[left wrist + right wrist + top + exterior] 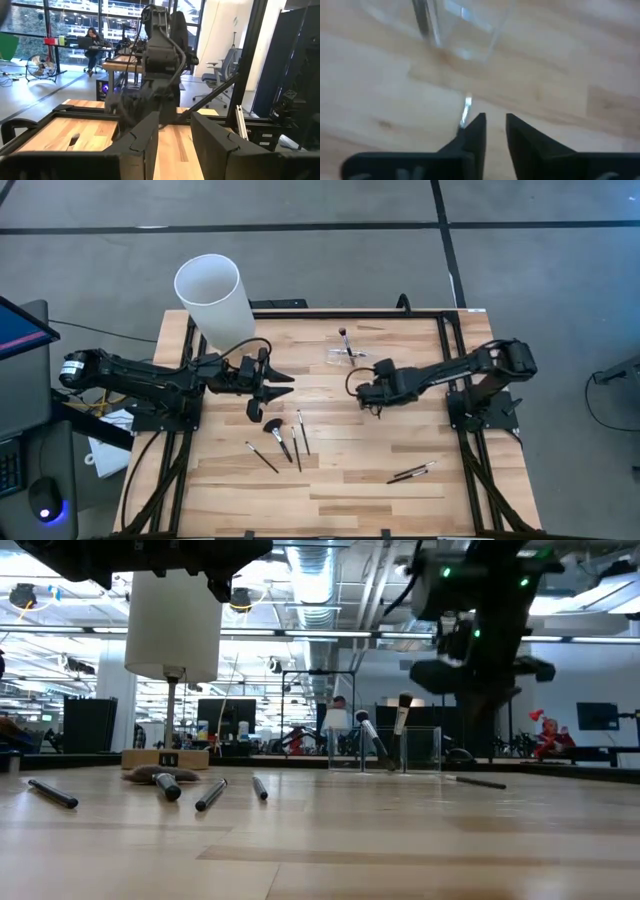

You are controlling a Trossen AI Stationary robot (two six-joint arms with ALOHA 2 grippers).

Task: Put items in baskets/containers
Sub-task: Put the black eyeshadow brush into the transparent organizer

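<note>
The clear acrylic holder [345, 356] stands at the table's far middle, with two brushes [400, 715] standing in it, heads up. My right gripper [366, 394] hovers just near of the holder, its fingers a narrow gap apart and nothing between them [495, 131]. A brush with a silver ferrule [465, 111] lies on the table under it, beside one finger; it also shows in the low view [480, 782]. Several brushes [297, 442], one with a fan head [272, 426], lie left of centre. Two more brushes [412, 472] lie near right. My left gripper [278, 385] is open, empty and above the table.
A tall white cylinder [212, 295] on a wooden base stands at the far left corner, close behind my left arm. A black frame [440, 315] runs along the table's edges. Bare wood lies across the middle and along the near edge.
</note>
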